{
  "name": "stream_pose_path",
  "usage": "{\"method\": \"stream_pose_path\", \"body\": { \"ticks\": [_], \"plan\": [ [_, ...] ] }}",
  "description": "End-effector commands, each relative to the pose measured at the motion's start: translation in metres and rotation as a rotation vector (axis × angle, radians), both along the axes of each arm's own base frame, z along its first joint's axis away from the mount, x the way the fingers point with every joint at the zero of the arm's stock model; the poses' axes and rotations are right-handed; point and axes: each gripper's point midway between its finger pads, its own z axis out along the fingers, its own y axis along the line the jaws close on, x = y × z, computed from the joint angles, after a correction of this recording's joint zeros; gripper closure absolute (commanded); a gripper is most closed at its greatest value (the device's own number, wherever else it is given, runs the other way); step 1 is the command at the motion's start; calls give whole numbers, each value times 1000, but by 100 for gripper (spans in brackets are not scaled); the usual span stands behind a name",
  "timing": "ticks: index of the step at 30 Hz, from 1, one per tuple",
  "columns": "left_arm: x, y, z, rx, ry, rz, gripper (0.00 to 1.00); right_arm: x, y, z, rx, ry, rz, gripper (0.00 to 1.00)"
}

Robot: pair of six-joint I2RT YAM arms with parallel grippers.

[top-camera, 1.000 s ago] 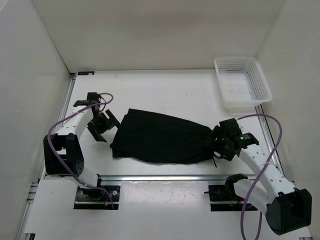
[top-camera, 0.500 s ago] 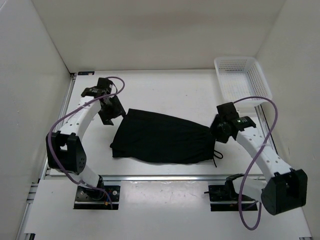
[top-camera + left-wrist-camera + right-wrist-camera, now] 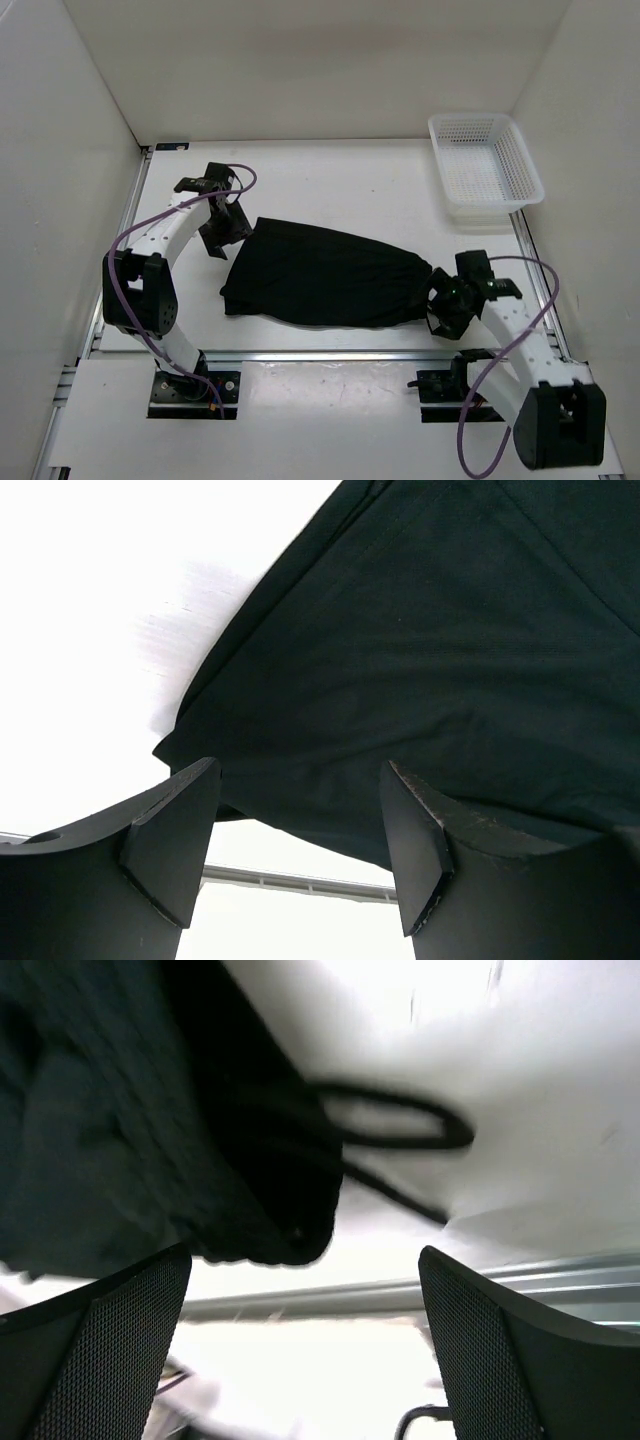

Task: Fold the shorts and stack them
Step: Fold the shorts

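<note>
Black shorts [image 3: 320, 275] lie flat; left tool [image 3: 300, 850], right tool [image 3: 303, 1300] both spread.

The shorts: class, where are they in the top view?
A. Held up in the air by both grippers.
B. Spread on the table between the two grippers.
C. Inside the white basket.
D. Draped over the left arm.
B: the shorts lie spread on the table, with the left gripper at their far-left corner, the right gripper at their right end, and the basket apart.
</note>
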Motion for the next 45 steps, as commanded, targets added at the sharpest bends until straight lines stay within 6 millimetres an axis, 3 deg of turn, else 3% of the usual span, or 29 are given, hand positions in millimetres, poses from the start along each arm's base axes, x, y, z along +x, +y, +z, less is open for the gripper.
{"method": "stream_pose_path", "body": {
  "ticks": [1, 5, 10, 15, 18, 22, 23, 27, 29, 33, 34, 39, 40, 41, 43, 45],
  "plan": [
    [3, 4, 9, 16, -44, 0, 24, 3, 29, 13, 221, -48, -105, 2],
    [5, 2, 9, 8, -41, -3, 24, 15, 37, 1, 301, -108, -165, 2],
    [3, 4, 6, 20, -33, -9, 24, 39, 18, -18, 186, -153, -224, 6],
    [3, 4, 3, 22, -25, -9, 24, 65, 7, -15, 140, -237, -280, 12],
    [2, 3, 0, 16, -12, -12, 24, 68, 0, -22, 100, -229, -311, 19],
    [3, -2, -6, -5, 6, -18, 24, 78, -6, -23, 52, -230, -312, 45],
    [3, -2, -6, -5, 6, -18, 24, 88, -11, -16, 23, -258, -310, 59],
    [3, -3, -9, -10, 16, -29, 24, 105, -22, 5, -69, -316, -240, 92],
    [2, -3, -12, -8, 27, -29, 24, 108, -29, 6, -133, -307, -196, 100],
    [5, -5, -30, -28, 55, -13, 25, 128, -36, 29, -226, -330, -107, 100],
    [8, -4, -43, -44, 74, -2, 29, 140, -39, 45, -256, -369, -79, 100],
    [5, -6, -74, -82, 142, 20, 62, 161, -32, 76, -346, -407, 41, 100],
    [4, -8, -76, -95, 154, 27, 79, 164, -32, 84, -359, -421, 39, 100],
    [2, -8, -81, -92, 172, 28, 86, 169, -26, 88, -361, -435, 69, 100],
    [6, -14, -83, -103, 168, 27, 90, 177, -19, 107, -380, -471, 91, 100],
    [1, -26, -91, -136, 192, 15, 90, 176, -1, 113, -399, -476, 158, 100]
  ]
}}
